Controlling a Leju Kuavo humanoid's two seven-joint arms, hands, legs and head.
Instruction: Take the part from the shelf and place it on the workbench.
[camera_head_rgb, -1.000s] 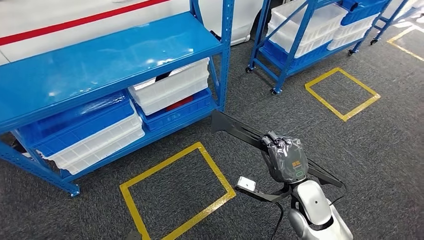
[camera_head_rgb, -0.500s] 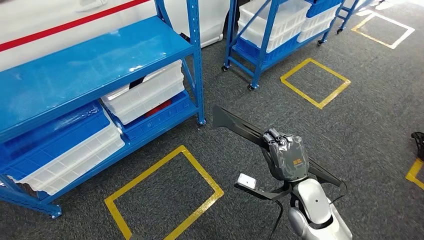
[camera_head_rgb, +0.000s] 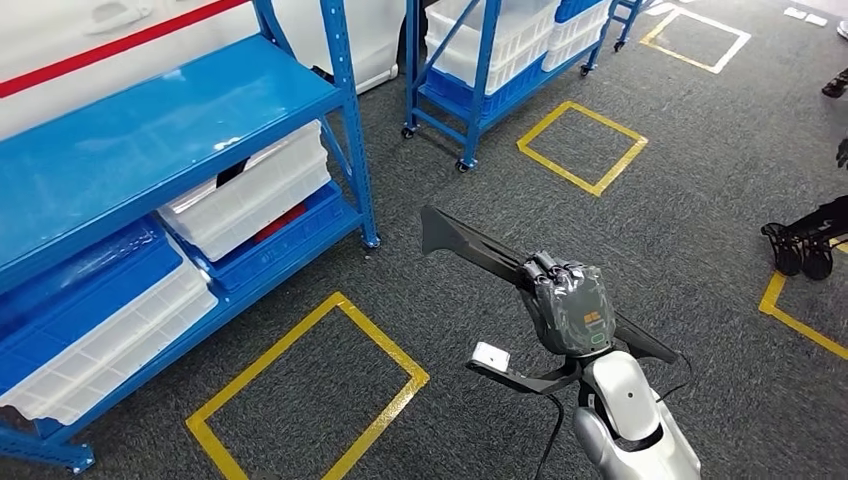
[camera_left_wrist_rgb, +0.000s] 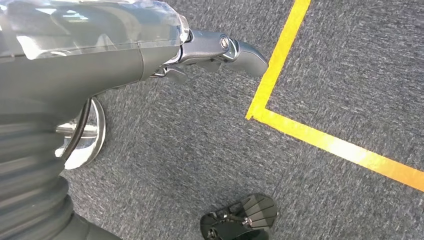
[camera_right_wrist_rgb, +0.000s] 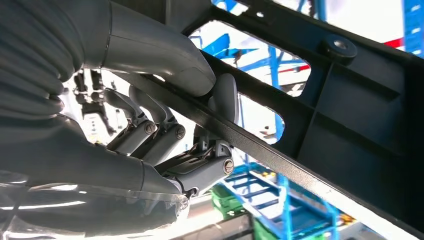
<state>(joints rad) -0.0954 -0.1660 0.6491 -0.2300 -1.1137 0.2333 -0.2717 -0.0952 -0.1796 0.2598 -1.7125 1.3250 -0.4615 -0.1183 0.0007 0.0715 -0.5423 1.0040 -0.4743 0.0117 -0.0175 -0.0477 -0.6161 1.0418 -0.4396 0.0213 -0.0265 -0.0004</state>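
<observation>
- Step in hand: the carry. The part (camera_head_rgb: 480, 255), a long, flat black plastic piece with cut-out openings, is off the shelf (camera_head_rgb: 150, 120) and held in the air above the grey carpet floor (camera_head_rgb: 680, 230), beside the yellow taped square (camera_head_rgb: 310, 395).
- Right hand (camera_head_rgb: 570, 310): clenched around the part near its middle; the right wrist view shows the thumb (camera_right_wrist_rgb: 165, 57) pressed on one face of a narrow bar and the fingers (camera_right_wrist_rgb: 160, 137) curled under it.
- Left hand (camera_left_wrist_rgb: 100, 55): hangs over the carpet; it is released and empty.
- Long axis: roughly level, with one broad end pointing towards the shelf's corner post and the other back past the right forearm.
- Next move, as a judgement: no table is visible, so the robot must first find it, then lower the part flat and let go.
</observation>
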